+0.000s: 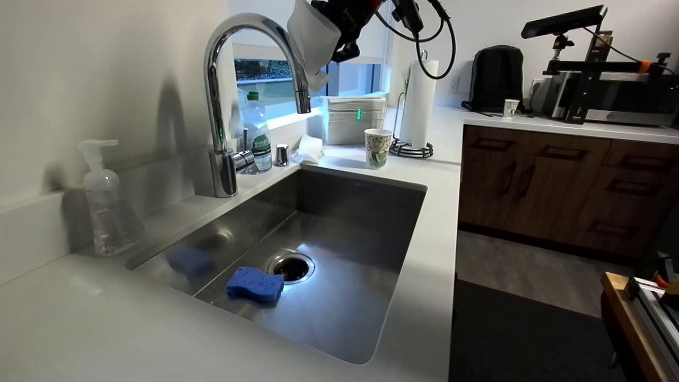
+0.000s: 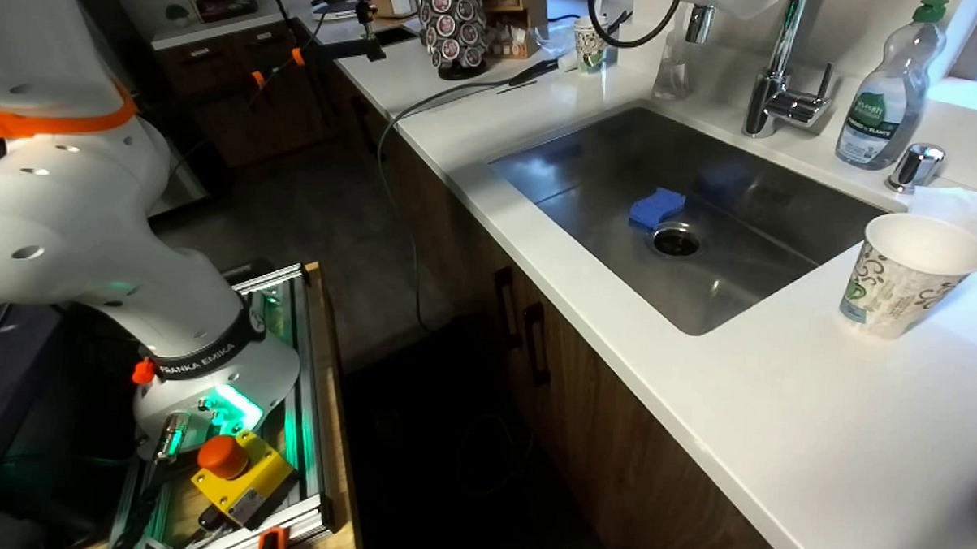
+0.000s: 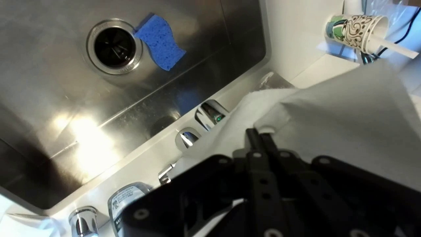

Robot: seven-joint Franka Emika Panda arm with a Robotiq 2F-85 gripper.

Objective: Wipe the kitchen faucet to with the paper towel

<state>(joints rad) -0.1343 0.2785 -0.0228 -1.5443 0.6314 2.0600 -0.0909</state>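
The chrome kitchen faucet (image 1: 214,101) stands at the sink's back edge with its arched spout over the basin. Its stem also shows in an exterior view (image 2: 780,73), where the arch is cut off by the top edge. My gripper (image 3: 260,131) is shut on the white paper towel (image 3: 335,121). In an exterior view the gripper (image 1: 339,50) is beside the upper spout, and the paper towel (image 1: 314,37) hangs along the spout's descending side. Whether they touch is hard to tell. In the wrist view the paper towel hides most of the faucet (image 3: 210,113).
The steel sink (image 1: 366,297) holds a blue sponge (image 1: 255,284). A dish soap bottle (image 1: 258,135), a chrome cap (image 1: 281,155), another white paper (image 1: 308,149) and a paper cup (image 1: 377,148) stand near the faucet. A pump bottle (image 1: 109,207) and a paper roll (image 1: 420,106) are further off.
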